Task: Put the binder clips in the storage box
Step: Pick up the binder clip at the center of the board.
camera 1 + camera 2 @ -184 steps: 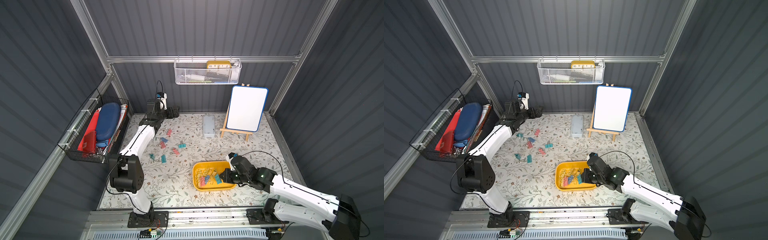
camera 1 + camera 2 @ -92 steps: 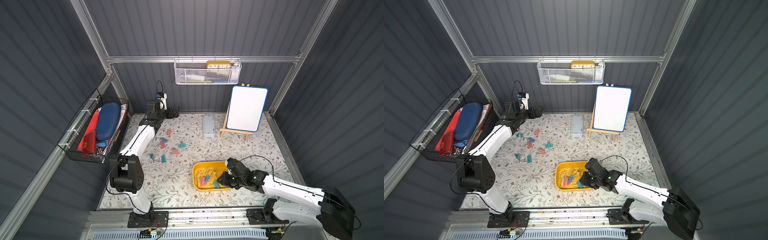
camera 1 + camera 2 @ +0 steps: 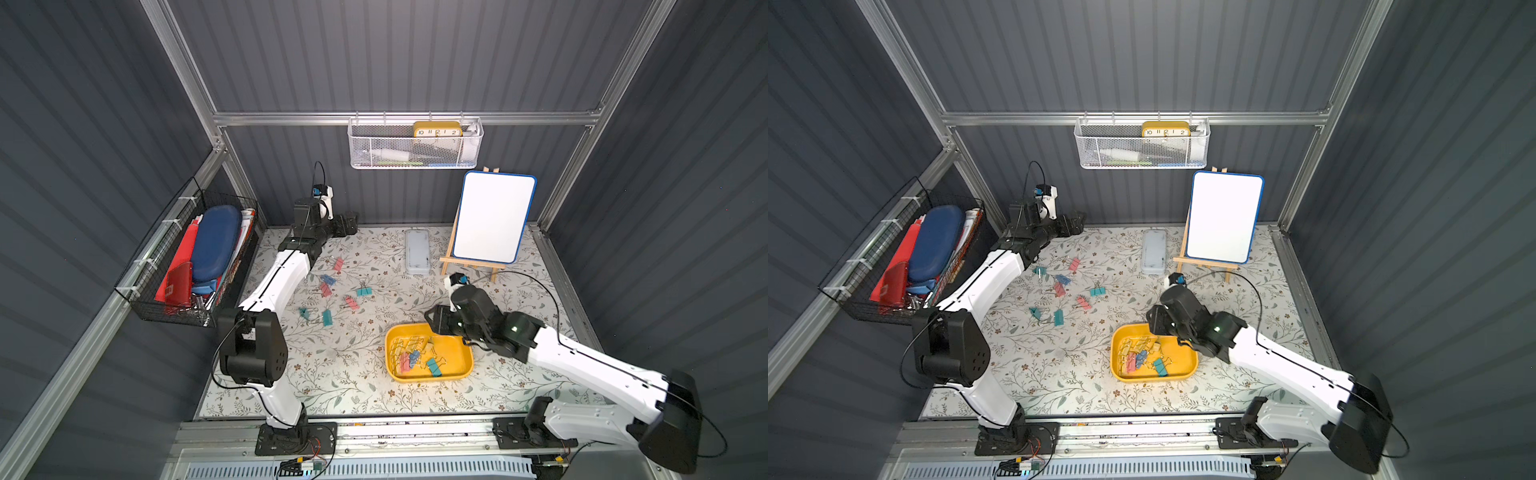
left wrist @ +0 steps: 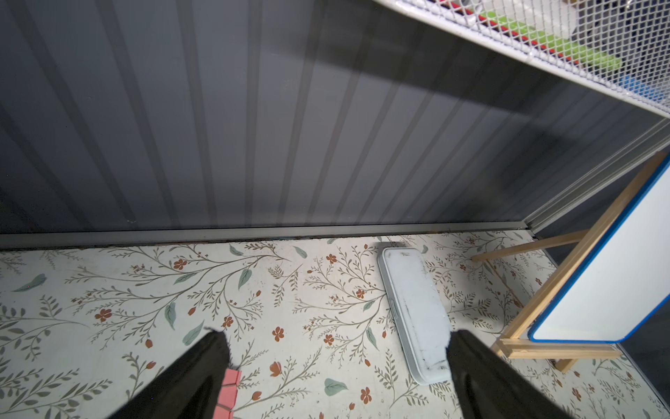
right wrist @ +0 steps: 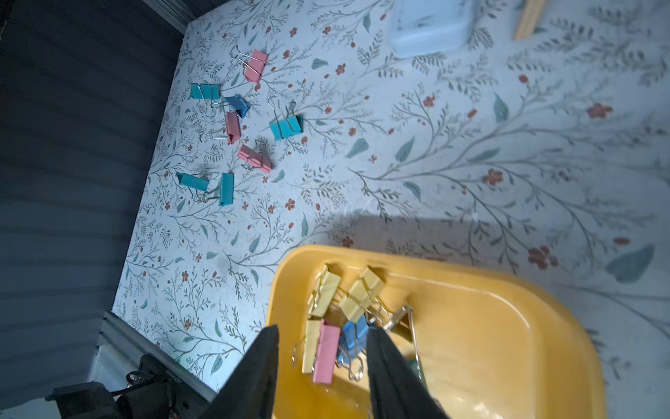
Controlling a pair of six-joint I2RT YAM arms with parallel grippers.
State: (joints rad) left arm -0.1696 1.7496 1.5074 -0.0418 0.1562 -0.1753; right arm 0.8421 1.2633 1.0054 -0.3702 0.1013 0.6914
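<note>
The yellow storage box sits front-centre on the floral mat, and it also shows in the other top view and the right wrist view. Several binder clips in yellow, pink, blue and teal lie inside it. Several more binder clips in pink, teal and blue are scattered on the mat to its far left. My right gripper hangs over the box's far rim, open and empty. My left gripper is open by the back wall, high above the mat.
A flat grey case lies near the back wall. A whiteboard on a wooden easel stands at the back right. A white mesh basket hangs on the back wall, and a black wire basket on the left wall.
My right gripper dipped into the box, opened from shut, and has drawn up and back to the far rim. The left arm has not moved.
</note>
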